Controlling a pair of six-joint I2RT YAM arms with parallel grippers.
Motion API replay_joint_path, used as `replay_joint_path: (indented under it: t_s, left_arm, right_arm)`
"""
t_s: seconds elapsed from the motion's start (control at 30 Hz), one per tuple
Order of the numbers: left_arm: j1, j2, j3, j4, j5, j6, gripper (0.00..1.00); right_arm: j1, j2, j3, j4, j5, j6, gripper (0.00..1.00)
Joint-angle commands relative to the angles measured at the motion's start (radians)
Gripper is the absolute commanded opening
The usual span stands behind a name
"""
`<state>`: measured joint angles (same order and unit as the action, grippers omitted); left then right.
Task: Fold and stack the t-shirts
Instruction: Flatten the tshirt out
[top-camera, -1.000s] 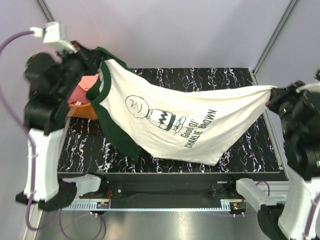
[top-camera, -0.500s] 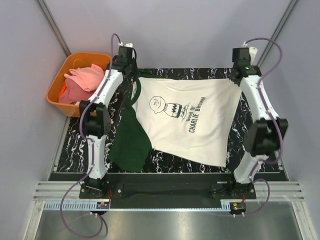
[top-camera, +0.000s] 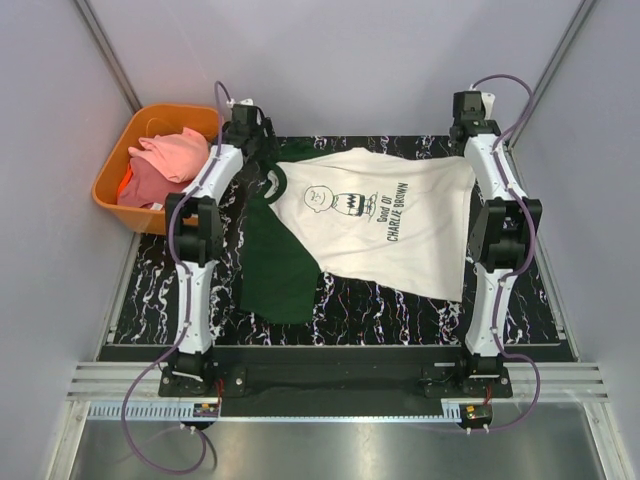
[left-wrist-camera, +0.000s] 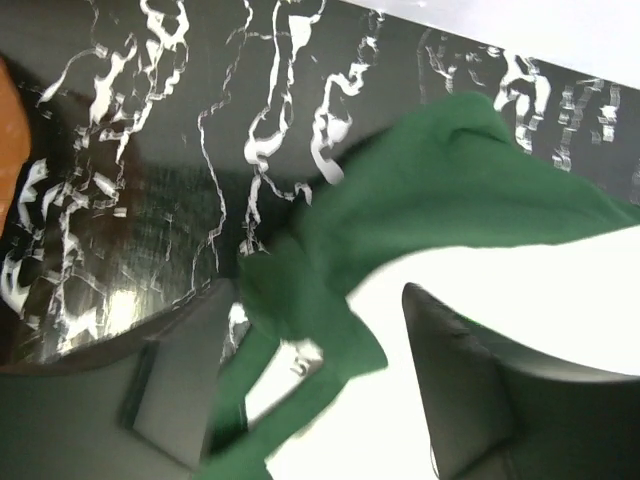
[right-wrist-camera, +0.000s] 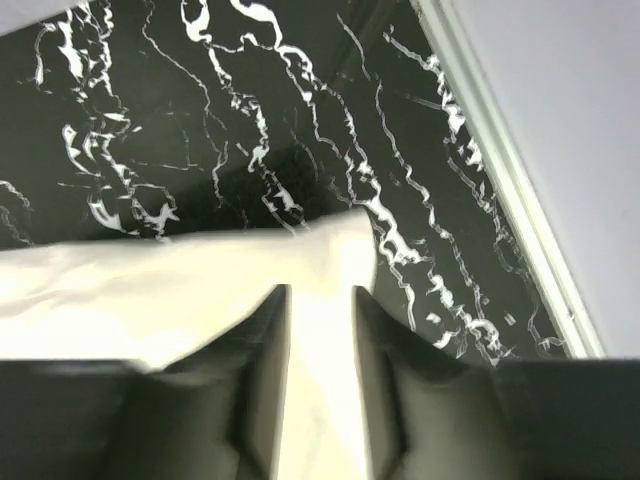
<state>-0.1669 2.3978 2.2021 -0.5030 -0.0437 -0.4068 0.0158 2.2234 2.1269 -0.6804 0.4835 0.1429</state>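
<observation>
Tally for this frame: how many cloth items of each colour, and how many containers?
Cream t-shirt with green sleeves, spread on the table: 1
Pale coral garment, in the bin: 1
Deeper pink garment, in the bin: 1
Orange bin: 1
Total: 4 (the crumpled pile may hide more cloth)

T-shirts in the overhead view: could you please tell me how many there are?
3. A cream t-shirt with green sleeves lies spread on the table; a pink t-shirt and a coral t-shirt are bunched in the orange basket, far left. More may be hidden underneath.
</observation>
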Motion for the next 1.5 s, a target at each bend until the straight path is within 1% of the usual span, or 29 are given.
replay_joint_path:
  t_s: [0.0, 0.03, 0.07, 0.1, 0.2, 0.23, 0.27, 0.3, 0.33, 0.37, 0.4, 0.43, 0.47, 0.5, 0.53, 0.57, 0.6, 0.63, 0.67, 0.7, 0.77, 0.8, 0.83, 0.9, 0.97, 1.03, 1.1, 1.23, 1.47]
  left_arm:
    - [-0.009, -0.19, -0.091, 0.06, -0.012, 0.026, 0.77]
    - [-0.011, -0.254, -0.12, 0.054, -0.016, 0.034, 0.78]
    - [-0.014, -0.284, -0.178, 0.037, -0.021, 0.046, 0.79]
    - [-0.025, -0.322, -0.208, 0.028, -0.027, 0.051, 0.79]
    - [-0.049, -0.478, -0.353, -0.015, -0.061, 0.054, 0.8]
    - [-0.057, -0.52, -0.399, -0.022, -0.07, 0.051, 0.8]
    - [-0.063, -0.614, -0.492, -0.037, -0.071, 0.043, 0.8]
    - [-0.08, -0.658, -0.54, -0.045, -0.073, 0.039, 0.8]
    - [-0.088, -0.708, -0.592, -0.052, -0.077, 0.033, 0.8]
    - [-0.095, -0.794, -0.693, -0.075, -0.07, 0.011, 0.79]
    - [-0.103, -0.845, -0.75, -0.086, -0.056, -0.001, 0.78]
    - [-0.105, -0.888, -0.806, -0.097, -0.03, -0.012, 0.77]
    - [-0.106, -0.932, -0.912, -0.123, -0.018, -0.044, 0.77]
    - [-0.106, -1.027, -0.97, -0.132, 0.004, -0.058, 0.77]
    - [-0.105, -1.069, -1.023, -0.141, 0.013, -0.067, 0.77]
    - [-0.105, -1.113, -1.12, -0.164, 0.021, -0.079, 0.77]
    - [-0.103, -1.178, -1.159, -0.179, 0.027, -0.081, 0.77]
    - [-0.103, -1.206, -1.191, -0.198, 0.028, -0.084, 0.78]
    - [-0.102, -1.221, -1.238, -0.241, 0.031, -0.092, 0.79]
    - [-0.091, -1.232, -1.257, -0.261, 0.036, -0.101, 0.8]
    - [-0.066, -1.243, -1.312, -0.285, 0.089, -0.112, 0.82]
    - [-0.034, -1.243, -1.331, -0.287, 0.134, -0.116, 0.82]
    - [-0.014, -1.24, -1.364, -0.289, 0.16, -0.124, 0.82]
    - [0.03, -1.226, -1.39, -0.26, 0.218, -0.136, 0.84]
    - [0.043, -1.194, -1.391, -0.24, 0.231, -0.133, 0.85]
    - [0.055, -1.174, -1.388, -0.236, 0.235, -0.138, 0.88]
    - [0.072, -1.149, -1.403, -0.23, 0.264, -0.164, 0.91]
    - [0.09, -1.12, -1.505, -0.145, 0.366, -0.22, 0.91]
    - [0.092, -1.063, -1.584, -0.02, 0.418, -0.268, 0.88]
  right_arm:
    - [-0.007, -0.031, 0.071, -0.12, -0.013, 0.026, 0.46]
    - [-0.008, -0.03, 0.091, -0.164, -0.026, 0.041, 0.5]
    - [-0.008, -0.037, 0.096, -0.209, -0.039, 0.076, 0.62]
    - [-0.008, -0.045, 0.093, -0.287, -0.052, 0.089, 0.66]
    - [-0.008, -0.119, 0.012, -0.375, -0.089, 0.156, 0.75]
    - [-0.008, -0.192, -0.092, -0.375, -0.153, 0.168, 0.76]
    - [-0.008, -0.232, -0.149, -0.37, -0.198, 0.2, 0.77]
    - [-0.008, -0.275, -0.276, -0.346, -0.248, 0.213, 0.77]
    - [-0.007, -0.366, -0.347, -0.326, -0.341, 0.224, 0.77]
    - [-0.005, -0.413, -0.414, -0.309, -0.389, 0.242, 0.78]
    - [-0.002, -0.463, -0.555, -0.268, -0.431, 0.25, 0.8]
    - [-0.001, -0.563, -0.623, -0.246, -0.513, 0.259, 0.81]
    - [0.003, -0.615, -0.689, -0.22, -0.564, 0.267, 0.81]
    - [0.004, -0.664, -0.808, -0.17, -0.674, 0.265, 0.81]
    - [0.009, -0.755, -0.864, -0.148, -0.721, 0.264, 0.8]
    - [0.015, -0.796, -0.916, -0.125, -0.77, 0.267, 0.81]
    - [0.021, -0.83, -1.014, -0.07, -0.884, 0.273, 0.8]
    - [0.029, -0.884, -1.054, -0.048, -0.931, 0.283, 0.81]
    - [0.042, -0.907, -1.093, -0.024, -0.963, 0.323, 0.81]
    - [0.097, -0.927, -1.154, 0.022, -0.983, 0.346, 0.81]
    - [0.176, -0.967, -1.206, 0.074, -0.981, 0.418, 0.81]
    - [0.261, -0.973, -1.255, 0.14, -0.977, 0.447, 0.81]
    - [0.295, -0.976, -1.281, 0.177, -0.984, 0.483, 0.81]
    - [0.396, -0.966, -1.347, 0.306, -1.003, 0.59, 0.8]
    - [0.455, -0.94, -1.38, 0.419, -1.011, 0.676, 0.8]
    - [0.516, -0.903, -1.389, 0.456, -1.014, 0.704, 0.8]
    - [0.547, -0.88, -1.378, 0.47, -1.005, 0.709, 0.8]
    - [0.578, -0.832, -1.377, 0.495, -1.0, 0.708, 0.8]
    - [0.604, -0.783, -1.391, 0.544, -1.011, 0.715, 0.79]
